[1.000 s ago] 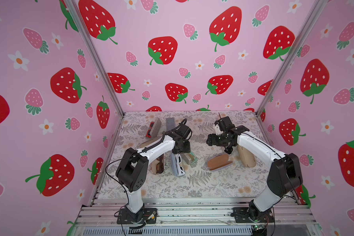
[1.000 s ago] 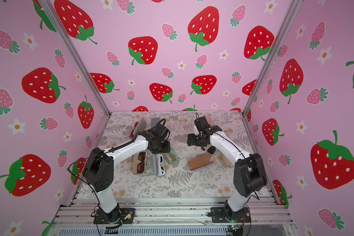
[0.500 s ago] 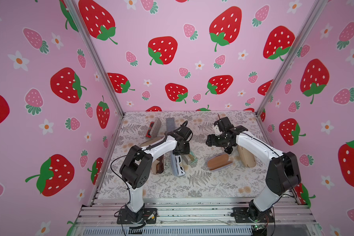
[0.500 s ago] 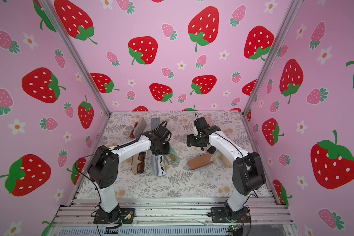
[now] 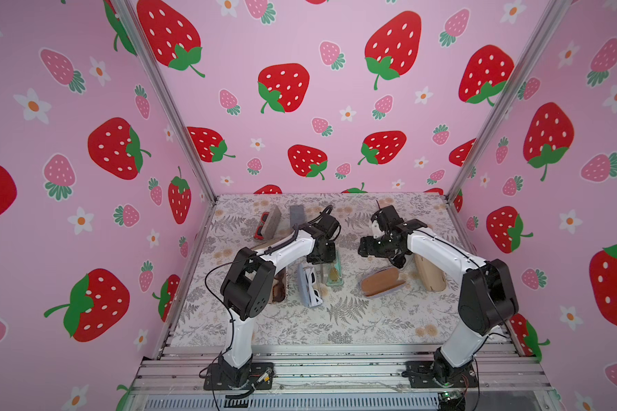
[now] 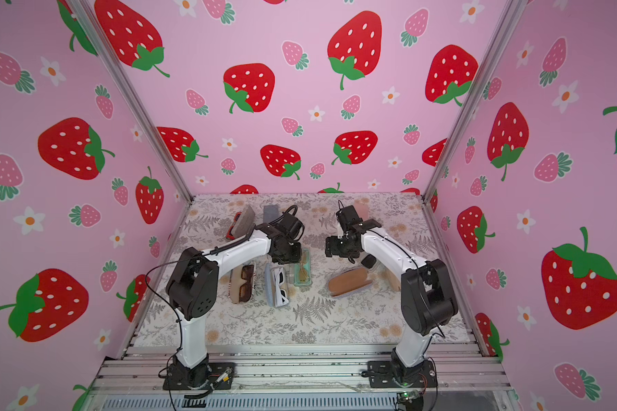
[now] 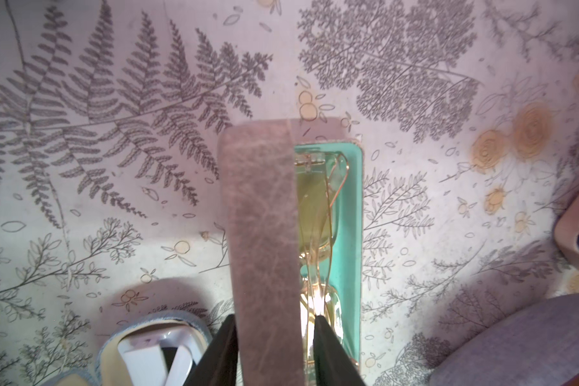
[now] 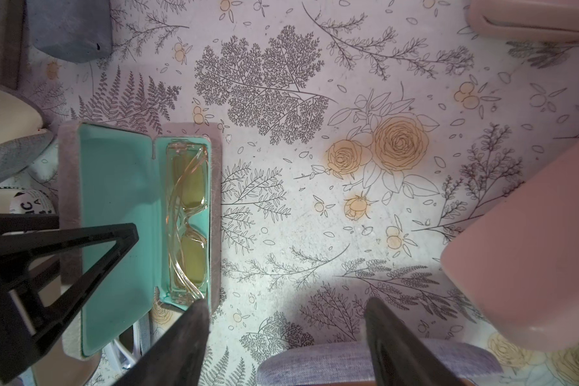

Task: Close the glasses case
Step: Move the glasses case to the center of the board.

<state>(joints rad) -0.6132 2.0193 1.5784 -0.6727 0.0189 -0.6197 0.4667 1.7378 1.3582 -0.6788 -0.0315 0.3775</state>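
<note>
Left gripper point(image 7: 273, 337) straddles the raised lid point(image 7: 261, 217) of the glasses case point(image 7: 355, 217), pinch indeterminable; right gripper point(image 8: 286, 320) hovers nearby, jaws spread.

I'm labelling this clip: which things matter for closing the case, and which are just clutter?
Job: teal-lined case, yellow glasses inside it, left gripper astride its lid.
Lying about: brown case, tan case, white sunglasses, red sunglasses, grey case.
</note>
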